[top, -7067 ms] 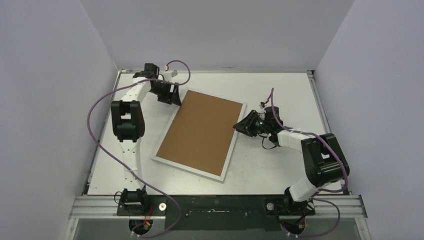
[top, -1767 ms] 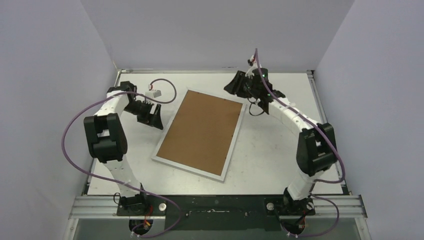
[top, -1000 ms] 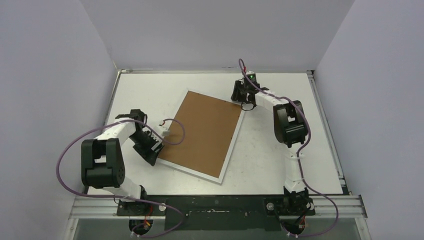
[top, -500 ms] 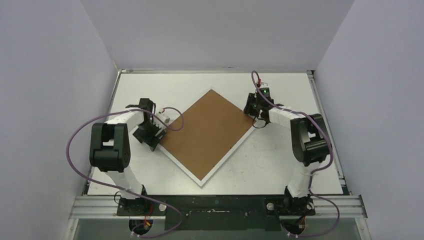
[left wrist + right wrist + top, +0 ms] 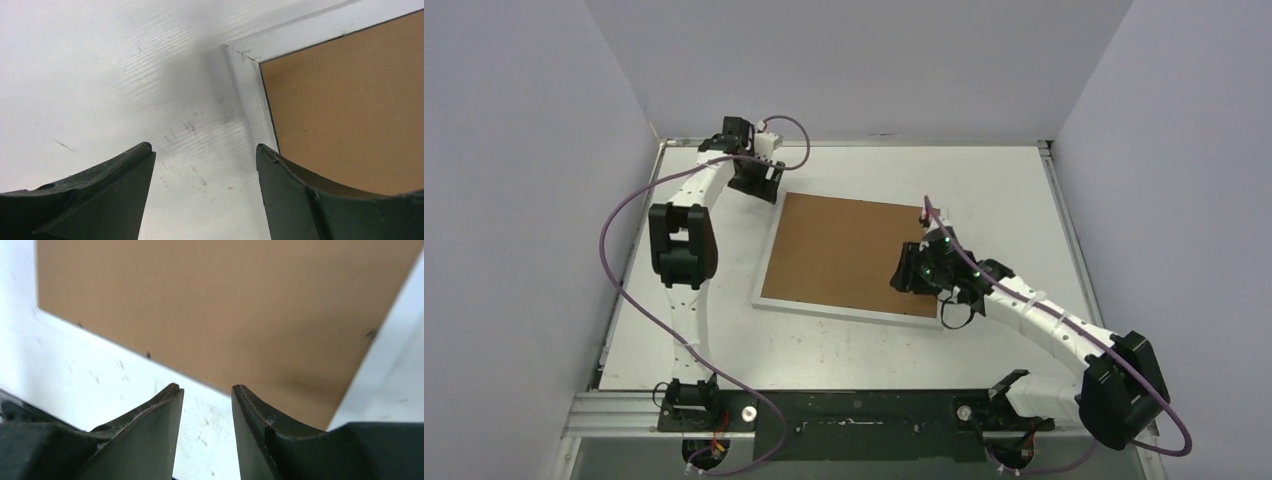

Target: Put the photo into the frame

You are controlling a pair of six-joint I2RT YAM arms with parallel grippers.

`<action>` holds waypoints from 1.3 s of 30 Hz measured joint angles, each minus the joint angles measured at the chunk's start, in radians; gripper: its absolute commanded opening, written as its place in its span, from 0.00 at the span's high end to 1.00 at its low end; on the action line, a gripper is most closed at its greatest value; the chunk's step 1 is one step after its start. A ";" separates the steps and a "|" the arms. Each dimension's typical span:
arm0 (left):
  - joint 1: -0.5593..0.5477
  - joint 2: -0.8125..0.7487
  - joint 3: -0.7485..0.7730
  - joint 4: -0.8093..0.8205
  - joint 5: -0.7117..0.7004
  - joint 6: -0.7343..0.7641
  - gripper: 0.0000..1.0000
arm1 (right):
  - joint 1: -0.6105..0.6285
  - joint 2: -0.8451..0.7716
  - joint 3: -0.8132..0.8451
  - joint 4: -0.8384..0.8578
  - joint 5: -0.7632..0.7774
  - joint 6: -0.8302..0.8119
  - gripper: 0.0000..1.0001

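The frame [image 5: 770, 250] has been swung round within the last half second. From standing as a diamond it has been brought to lie nearly square with the edges of the table [image 5: 1004, 190], face down, with the brown backing board [image 5: 849, 255] uppermost. The left gripper [image 5: 759, 190] has been carried to the frame's far left corner, its jaws spread wide and nothing held. The right gripper [image 5: 907, 275] is raised above the near right corner, jaws partly apart and likewise empty. The photo is not seen, and whether it lies beneath the board cannot be told. The squaring is judged a tidying step, with the insertion itself unconfirmed.
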 measured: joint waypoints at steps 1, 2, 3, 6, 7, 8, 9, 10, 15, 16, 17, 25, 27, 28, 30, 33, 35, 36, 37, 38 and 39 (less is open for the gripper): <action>-0.001 0.003 0.023 -0.013 0.016 -0.005 0.25 | -0.027 -0.009 0.039 -0.042 0.002 -0.007 0.58; 0.005 -0.001 0.040 -0.037 0.042 -0.010 0.25 | -0.061 -0.006 0.089 -0.069 0.002 -0.023 0.58; 0.014 -0.011 0.043 -0.050 0.061 -0.011 0.24 | -0.101 0.010 0.150 -0.087 0.000 -0.039 0.58; 0.084 -0.082 -0.006 -0.104 0.132 0.014 0.24 | -0.222 0.116 0.351 -0.064 -0.008 -0.102 0.58; 0.117 -0.127 -0.057 -0.121 0.150 0.039 0.24 | -0.258 0.171 0.418 -0.040 -0.013 -0.126 0.58; 0.142 -0.172 -0.109 -0.133 0.161 0.063 0.24 | -0.288 0.232 0.484 -0.016 -0.016 -0.148 0.58; 0.172 -0.240 -0.196 -0.134 0.167 0.097 0.24 | -0.314 0.299 0.548 0.005 -0.019 -0.170 0.58; 0.201 -0.331 -0.313 -0.147 0.171 0.142 0.24 | -0.336 0.372 0.611 0.023 -0.019 -0.192 0.59; 0.140 -0.664 -0.734 -0.196 0.171 0.297 0.24 | -0.394 0.763 0.894 0.062 -0.029 -0.268 0.60; 0.108 -0.708 -0.801 -0.200 0.172 0.319 0.24 | -0.400 0.816 0.925 0.062 -0.029 -0.276 0.59; 0.079 -0.734 -0.855 -0.203 0.172 0.331 0.24 | -0.404 0.878 0.956 0.060 -0.029 -0.285 0.60; -0.043 -0.737 -0.996 -0.096 0.098 0.333 0.24 | -0.427 1.058 1.031 0.034 -0.050 -0.312 0.61; -0.068 -0.727 -1.006 -0.039 0.068 0.321 0.24 | -0.432 1.058 1.027 0.043 -0.063 -0.312 0.62; -0.079 -0.723 -1.017 -0.009 0.047 0.314 0.24 | -0.434 1.055 1.011 0.051 -0.068 -0.311 0.62; -0.093 -0.714 -1.038 0.032 0.014 0.295 0.24 | -0.438 1.034 0.961 0.087 -0.081 -0.307 0.62; -0.101 -0.690 -1.043 0.051 -0.026 0.254 0.24 | -0.444 0.958 0.827 0.151 -0.083 -0.297 0.62; -0.099 -0.645 -1.027 0.070 -0.070 0.225 0.24 | -0.454 0.890 0.724 0.174 -0.085 -0.279 0.62; -0.098 -0.620 -1.013 0.075 -0.088 0.214 0.24 | -0.459 0.855 0.675 0.185 -0.087 -0.268 0.63; -0.094 -0.586 -0.980 0.068 -0.108 0.192 0.24 | -0.461 0.826 0.634 0.194 -0.089 -0.259 0.62; -0.091 -0.555 -0.940 0.062 -0.128 0.180 0.24 | -0.463 0.787 0.580 0.211 -0.090 -0.245 0.63; -0.084 -0.520 -0.895 0.060 -0.140 0.167 0.24 | -0.464 0.747 0.530 0.222 -0.092 -0.232 0.63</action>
